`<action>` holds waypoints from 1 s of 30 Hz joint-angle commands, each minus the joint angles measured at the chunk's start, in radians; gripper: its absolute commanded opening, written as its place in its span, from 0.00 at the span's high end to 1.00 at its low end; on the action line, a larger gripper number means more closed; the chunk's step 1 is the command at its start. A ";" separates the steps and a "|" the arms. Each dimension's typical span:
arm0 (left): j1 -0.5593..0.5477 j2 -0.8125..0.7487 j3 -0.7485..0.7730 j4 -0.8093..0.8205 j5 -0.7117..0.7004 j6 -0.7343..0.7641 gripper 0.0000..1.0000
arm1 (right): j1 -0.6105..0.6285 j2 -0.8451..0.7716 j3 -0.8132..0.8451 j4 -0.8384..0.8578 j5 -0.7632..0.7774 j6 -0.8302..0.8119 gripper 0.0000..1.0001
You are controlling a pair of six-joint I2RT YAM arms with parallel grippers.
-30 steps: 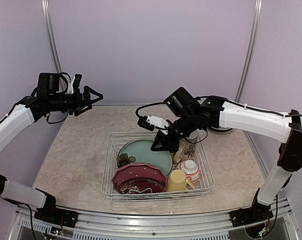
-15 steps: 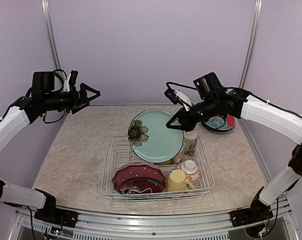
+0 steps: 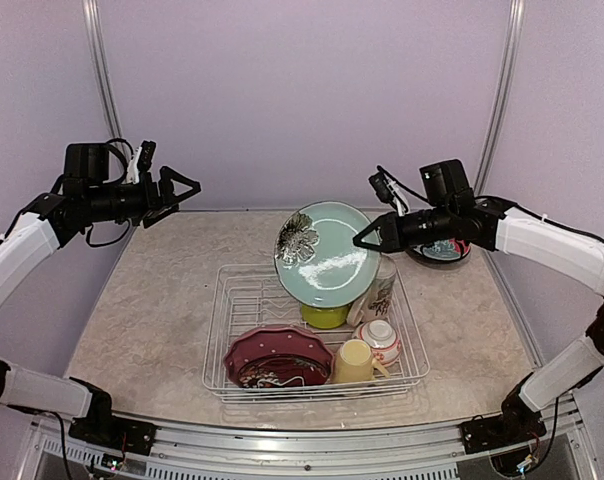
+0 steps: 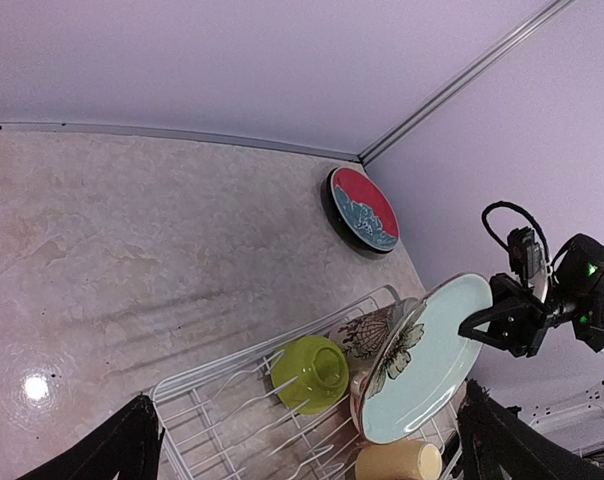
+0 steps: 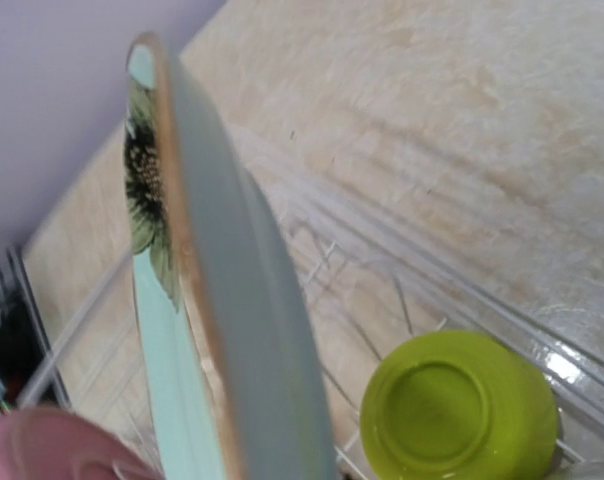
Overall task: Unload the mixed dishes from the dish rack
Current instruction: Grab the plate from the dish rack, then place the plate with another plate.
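The teal-green plate (image 3: 327, 255) with the dark flower print hangs in the air over the far half of the dish rack (image 3: 222, 330), tipped up close to upright, its face turned toward the near left and the flower at its upper left. Your right gripper (image 3: 364, 241) has it by the right rim, the jaws narrowed down onto the edge; in the right wrist view you see the plate edge-on, running up through the picture. Just below the plate, the lime-green bowl (image 3: 325, 316) sits upside down in the rack's far middle, partly covered by the plate's lower edge in the top view. The tall cream mug (image 3: 384, 290) stands just to the right of it at the rack's far right. Nearer to you, the small white-and-red bowl (image 3: 380, 338) sits by the right side, the pale yellow mug (image 3: 354, 362) stands upside down at the near right, and the dark red plate (image 3: 277, 357) fills the near left corner. Outside the rack, the black-rimmed red and teal plate (image 3: 444, 250) lies flat on the table (image 3: 152, 300) at the far right, half hidden behind your right arm in the top view. Your left gripper (image 3: 187, 188) hovers high over the table's far left, well apart from the rack, its jaws spread wide with nothing between them.
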 commanded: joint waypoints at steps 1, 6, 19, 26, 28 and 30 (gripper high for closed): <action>-0.006 -0.008 0.024 -0.006 -0.009 0.016 0.01 | -0.070 -0.064 -0.063 0.271 -0.119 0.235 1.00; -0.006 -0.005 0.023 -0.007 -0.010 0.015 0.01 | -0.112 -0.075 -0.111 0.412 -0.166 0.381 1.00; -0.005 -0.013 0.025 -0.007 -0.011 0.017 0.01 | -0.275 -0.071 -0.128 0.640 -0.241 0.618 1.00; -0.006 -0.007 0.024 -0.006 -0.004 0.014 0.01 | -0.433 -0.046 -0.140 0.798 -0.274 0.758 1.00; -0.005 -0.003 0.024 -0.006 -0.005 0.014 0.01 | -0.483 -0.031 -0.152 0.852 -0.271 0.812 1.00; -0.003 0.002 0.026 -0.007 -0.004 0.014 0.01 | -0.530 0.000 -0.168 0.922 -0.269 0.873 1.00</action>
